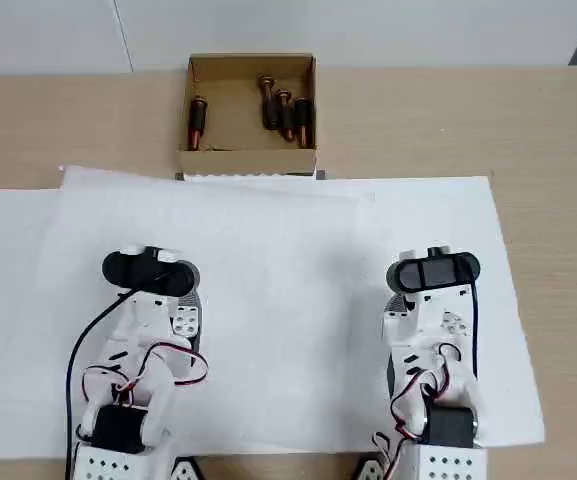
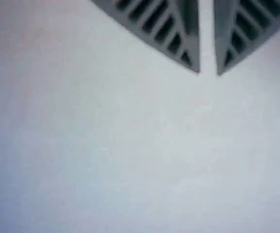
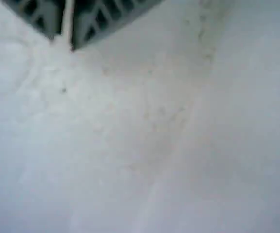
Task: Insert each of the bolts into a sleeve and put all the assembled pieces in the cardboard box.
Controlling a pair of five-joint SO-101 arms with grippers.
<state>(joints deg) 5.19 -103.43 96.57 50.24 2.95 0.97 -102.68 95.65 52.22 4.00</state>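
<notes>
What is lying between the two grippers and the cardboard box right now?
Nothing visible stands in the way. Just flat white paper lies between the left gripper, the right gripper and the cardboard box, which holds four bolts.

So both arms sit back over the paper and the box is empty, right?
Not quite. The box is not empty: the high view shows assembled pieces lying in it, one at its left side and a cluster at its right. The arms do sit back over the paper.
</notes>
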